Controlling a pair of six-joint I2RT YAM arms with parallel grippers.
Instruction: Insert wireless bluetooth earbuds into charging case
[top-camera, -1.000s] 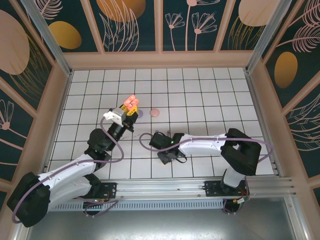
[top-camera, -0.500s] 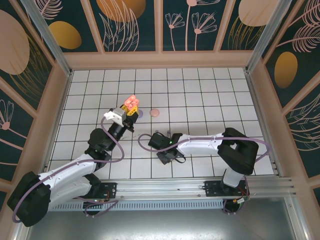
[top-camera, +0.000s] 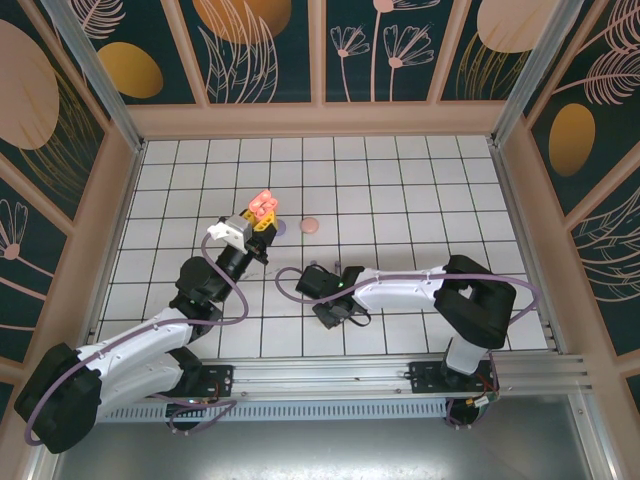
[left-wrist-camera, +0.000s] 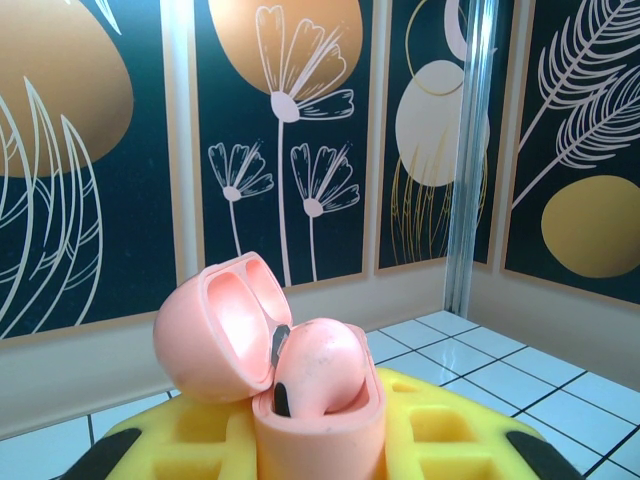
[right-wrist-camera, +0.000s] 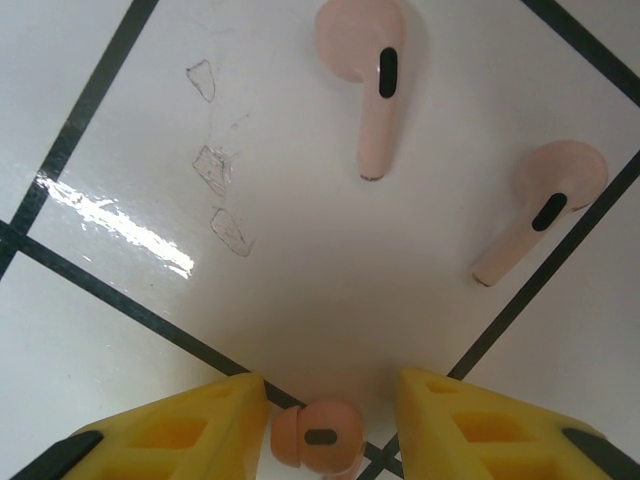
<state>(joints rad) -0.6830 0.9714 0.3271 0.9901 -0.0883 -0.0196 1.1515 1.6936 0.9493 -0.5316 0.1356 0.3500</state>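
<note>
While the left gripper (left-wrist-camera: 315, 455) clenches the case (left-wrist-camera: 215, 335), lid open to take buds, the right gripper (right-wrist-camera: 330, 388) straddles a coral earbud (right-wrist-camera: 318, 437) on the counter (right-wrist-camera: 290, 270), jaws unclamped.

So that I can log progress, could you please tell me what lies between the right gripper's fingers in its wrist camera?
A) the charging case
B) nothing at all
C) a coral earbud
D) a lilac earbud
C: a coral earbud lies on the tile between the yellow fingers of the right gripper, whose jaws stand apart on either side of it.
</note>
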